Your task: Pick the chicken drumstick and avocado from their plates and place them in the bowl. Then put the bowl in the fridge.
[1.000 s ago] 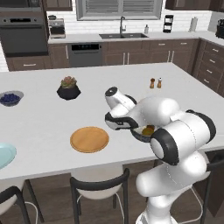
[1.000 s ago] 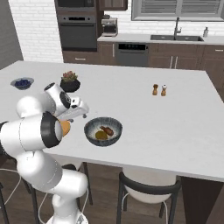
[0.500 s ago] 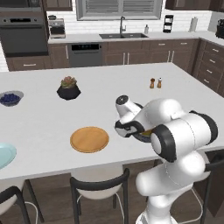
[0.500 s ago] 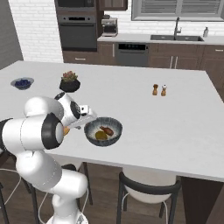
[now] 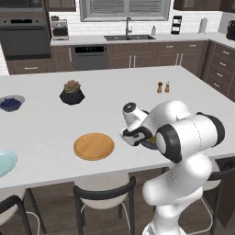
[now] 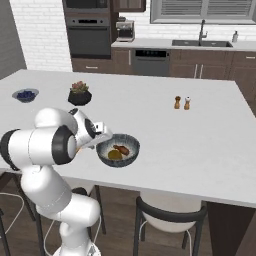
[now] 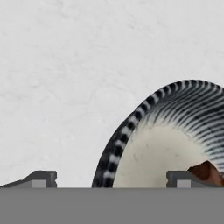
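The dark speckled bowl [image 6: 131, 145] stands near the island's front edge, and in it lie the chicken drumstick [image 6: 120, 149] and the avocado [image 6: 114, 155]. My gripper [image 6: 102, 141] is low at the bowl's left rim and open. In the hand view the gripper [image 7: 113, 179] straddles the striped rim of the bowl [image 7: 114, 151]: one fingertip [image 7: 183, 178] is over the pale inside next to the drumstick [image 7: 205, 171], the other outside. The arm hides most of the bowl [image 5: 149, 144] in the left base view. The tan plate [image 5: 94, 146] and the pale blue plate [image 5: 3, 163] are bare. The fridge is out of view.
A black plant pot [image 5: 72, 93] and a small bowl of blueberries [image 5: 10, 103] stand at the island's far left. Two small shakers [image 5: 163, 86] stand towards the far right. Stools are tucked under the island's front edge [image 5: 69, 180].
The hand has come down and moved right, from above the counter beside the bowl to the bowl's left rim. The jaws stay wide; the bowl and food have not moved.
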You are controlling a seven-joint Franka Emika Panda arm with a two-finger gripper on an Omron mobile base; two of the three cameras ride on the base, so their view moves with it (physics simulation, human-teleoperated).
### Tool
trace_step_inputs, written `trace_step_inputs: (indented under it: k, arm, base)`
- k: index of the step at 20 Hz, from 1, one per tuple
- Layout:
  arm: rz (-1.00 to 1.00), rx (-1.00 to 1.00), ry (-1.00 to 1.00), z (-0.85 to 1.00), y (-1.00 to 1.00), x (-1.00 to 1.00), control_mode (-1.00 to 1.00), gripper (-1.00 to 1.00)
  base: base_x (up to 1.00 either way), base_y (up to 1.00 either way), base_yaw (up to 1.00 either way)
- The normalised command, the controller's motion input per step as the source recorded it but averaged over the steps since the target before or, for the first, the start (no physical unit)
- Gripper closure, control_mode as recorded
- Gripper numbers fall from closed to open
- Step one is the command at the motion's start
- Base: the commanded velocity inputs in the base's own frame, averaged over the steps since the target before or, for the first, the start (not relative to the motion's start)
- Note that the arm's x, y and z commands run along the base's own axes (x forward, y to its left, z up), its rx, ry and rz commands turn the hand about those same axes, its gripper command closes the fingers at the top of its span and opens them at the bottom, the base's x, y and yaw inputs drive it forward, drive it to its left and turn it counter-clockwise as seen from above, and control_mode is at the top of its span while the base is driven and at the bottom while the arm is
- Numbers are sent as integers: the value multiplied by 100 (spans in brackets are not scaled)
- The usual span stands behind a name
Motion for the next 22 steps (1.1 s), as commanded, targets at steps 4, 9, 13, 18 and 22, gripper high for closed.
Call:
trace_step_inputs:
  k: [4,9,13,18,22]
  arm:
    - [0,0,0,-5,16,45,-100,-100]
    - [-2,0,1,-20,2,6,-100,-100]
    - [-11,0,0,-19,-15,0,-100,-100]
    - [-13,0,0,-13,-44,-7,-100,-100]
    - [-21,0,1,0,-18,-21,-100,-100]
  base:
    - [0,0,0]
    - [0,0,0]
    - [0,0,0]
    - [0,0,0]
    - [0,0,0]
